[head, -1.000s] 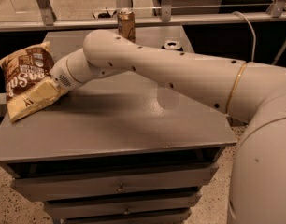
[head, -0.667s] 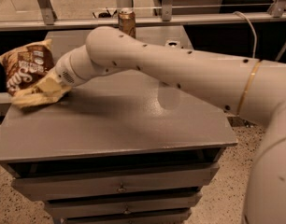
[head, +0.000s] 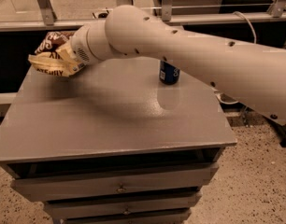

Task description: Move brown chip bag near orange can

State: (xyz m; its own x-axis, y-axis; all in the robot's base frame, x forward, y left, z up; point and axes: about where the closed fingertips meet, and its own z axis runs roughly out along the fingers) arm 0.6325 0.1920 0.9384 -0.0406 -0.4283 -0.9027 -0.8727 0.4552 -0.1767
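The bag (head: 50, 55) is crumpled, with a dark brown panel carrying white script above and pale yellow folds below. It hangs over the far left corner of the table (head: 110, 125), and the gripper (head: 68, 62) at the end of the arm (head: 189, 55) grips it. A blue can (head: 168, 73) stands under the arm.

Dim warm top light, soft arm (head: 189, 50) shadow on tabletop (head: 110, 125), claw (head: 64, 60) tight on brown chip bag (head: 47, 65) back-left.
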